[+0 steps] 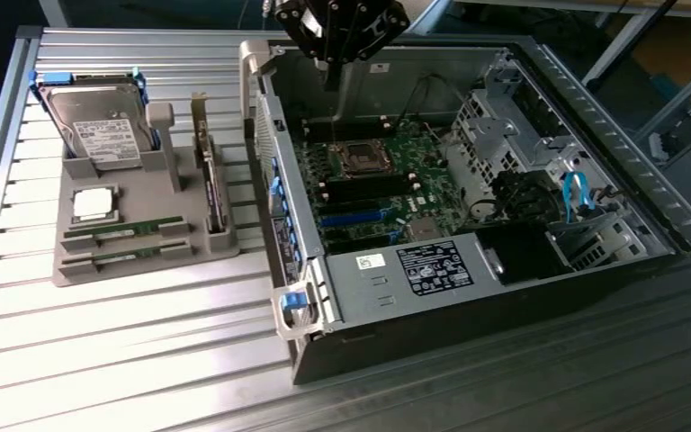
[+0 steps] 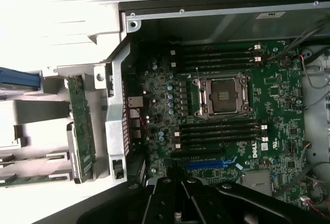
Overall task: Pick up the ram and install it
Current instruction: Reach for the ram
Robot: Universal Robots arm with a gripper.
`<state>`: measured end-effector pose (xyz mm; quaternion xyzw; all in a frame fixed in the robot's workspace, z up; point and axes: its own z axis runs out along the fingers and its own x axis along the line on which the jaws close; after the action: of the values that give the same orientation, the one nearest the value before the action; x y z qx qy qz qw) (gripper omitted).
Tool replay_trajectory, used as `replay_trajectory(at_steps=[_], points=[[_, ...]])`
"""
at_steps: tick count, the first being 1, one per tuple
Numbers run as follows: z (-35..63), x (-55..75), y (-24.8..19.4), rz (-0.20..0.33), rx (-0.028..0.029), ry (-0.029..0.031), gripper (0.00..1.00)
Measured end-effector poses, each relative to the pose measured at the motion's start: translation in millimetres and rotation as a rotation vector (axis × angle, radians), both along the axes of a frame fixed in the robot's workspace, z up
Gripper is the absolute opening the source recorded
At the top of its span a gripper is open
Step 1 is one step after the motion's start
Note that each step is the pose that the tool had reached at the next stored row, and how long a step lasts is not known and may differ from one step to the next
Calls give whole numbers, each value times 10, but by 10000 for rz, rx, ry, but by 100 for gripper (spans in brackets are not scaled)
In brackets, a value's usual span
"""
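Two ram sticks (image 1: 123, 231), thin green boards, lie in the front slots of a grey holder tray (image 1: 94, 274) on the exterior view's left; the second stick (image 1: 121, 256) is just in front of the first. One ram stick (image 2: 28, 179) appears as a green strip in the wrist view. My gripper (image 1: 330, 61) hangs over the back of the open computer case (image 1: 466, 297), above the motherboard (image 1: 376, 193) and far from the tray. In the wrist view the gripper (image 2: 180, 203) is a dark shape over the board, whose long black memory slots (image 2: 216, 130) flank the processor socket (image 2: 223, 96).
On the tray are a silver-labelled hard drive (image 1: 100, 126), a square silver processor chip (image 1: 94, 203) and an upright green card (image 1: 210, 184). The case's raised side wall (image 1: 267, 171) stands between tray and motherboard. A drive cage (image 1: 502, 135) and blue cable (image 1: 576, 193) fill the case's right side.
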<state>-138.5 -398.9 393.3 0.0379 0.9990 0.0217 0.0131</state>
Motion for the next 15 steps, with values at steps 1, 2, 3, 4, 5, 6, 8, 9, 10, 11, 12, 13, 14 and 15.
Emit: replay_trajectory(at_steps=[1, 2, 3, 4, 5, 6, 8, 9, 10, 11, 12, 13, 14, 15], points=[[0, -12, 0, 0, 0, 0, 10], [0, -29, 0, 0, -1, 0, 10], [0, -46, 0, 1, 0, 0, 10], [0, -63, 0, 1, 0, 0, 10], [0, -76, 0, 1, 0, 0, 10], [0, -97, 0, 0, 0, 0, 10], [0, -143, 0, 0, 0, 0, 10], [0, -161, 0, 0, 1, -1, 10], [0, -177, 0, 0, 0, -1, 10], [0, -194, 0, 1, 0, 0, 10], [0, -210, 0, 1, 0, 0, 10], [0, -233, 0, 1, 0, -1, 10], [0, -250, 0, 1, 0, 0, 10], [0, -268, 0, 0, 0, 0, 10]])
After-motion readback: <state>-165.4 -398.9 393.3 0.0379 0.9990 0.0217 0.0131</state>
